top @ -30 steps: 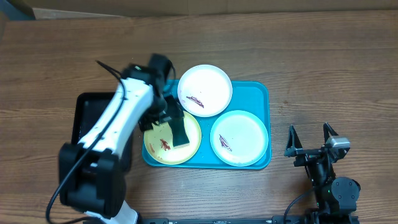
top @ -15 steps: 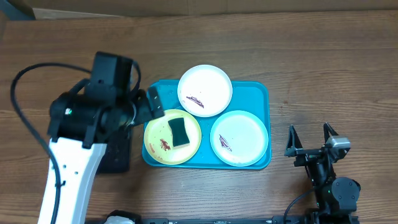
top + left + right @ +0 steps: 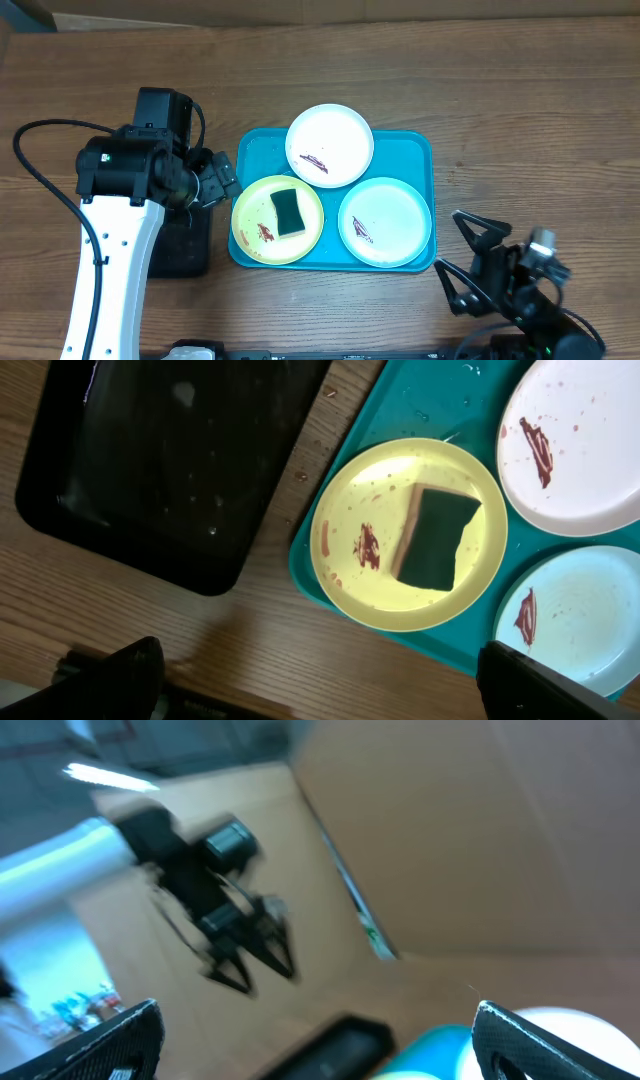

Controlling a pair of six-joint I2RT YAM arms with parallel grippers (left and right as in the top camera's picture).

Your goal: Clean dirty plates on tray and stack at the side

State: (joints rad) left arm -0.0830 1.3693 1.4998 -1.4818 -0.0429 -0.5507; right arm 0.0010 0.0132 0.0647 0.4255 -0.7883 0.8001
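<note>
With left gripper [image 3: 222, 182] and right gripper [image 3: 462, 258] both wide and empty, grabbing the centre-frame sponge [image 3: 288, 211] may skid its yellow-green plate [image 3: 255, 236].

A second ago the left end effector [image 3: 220, 180] sat over the yellow-green plate [image 3: 255, 228], on the sponge [image 3: 288, 210]. It has since let go and pulled back toward 9 o'clock, and it now hangs with its jaws spread just off the left rim of the tray [image 3: 420, 150]. The sponge lies uncovered on that plate. The right end effector [image 3: 446, 240], earlier parked pointing to 12 o'clock on the desk [image 3: 520, 100], has swung round toward 10 o'clock, closer to the tray's near right corner.
</note>
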